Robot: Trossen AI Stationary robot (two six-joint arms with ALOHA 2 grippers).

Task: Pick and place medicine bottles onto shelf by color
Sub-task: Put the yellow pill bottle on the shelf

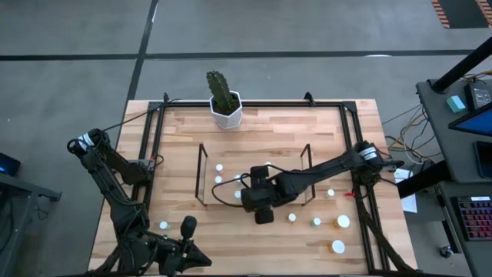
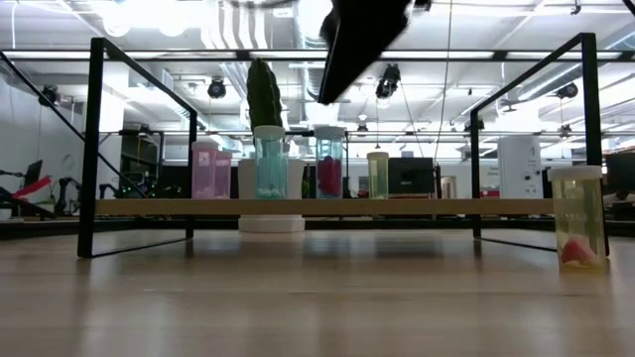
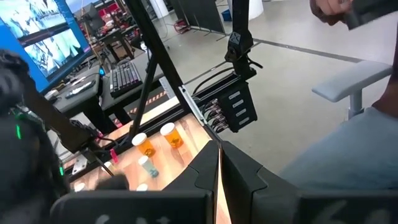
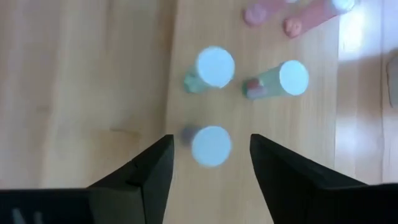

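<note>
The shelf (image 1: pixel 201 175) is a dark wire rack with a wooden base (image 2: pixel 149 207) in the middle of the table. Several white-capped medicine bottles stand on it: two pink ones (image 2: pixel 205 169), two bluish ones (image 2: pixel 269 164) and a yellowish one (image 2: pixel 378 174). My right gripper (image 1: pixel 260 206) is open and hangs well above the shelf (image 2: pixel 337 69). In the right wrist view its fingers stand on either side of a white cap (image 4: pixel 211 145) far below, touching nothing. My left gripper (image 3: pixel 219 180) is shut and empty, at the table's near left (image 1: pixel 187 228).
Loose bottles stand on the table right of the shelf (image 1: pixel 292 218), (image 1: pixel 317 221), two larger ones (image 1: pixel 343 221) and one at the near left (image 1: pixel 164 225). A cactus in a white pot (image 1: pixel 226 109) stands at the far edge. A black frame (image 1: pixel 157 123) edges the table.
</note>
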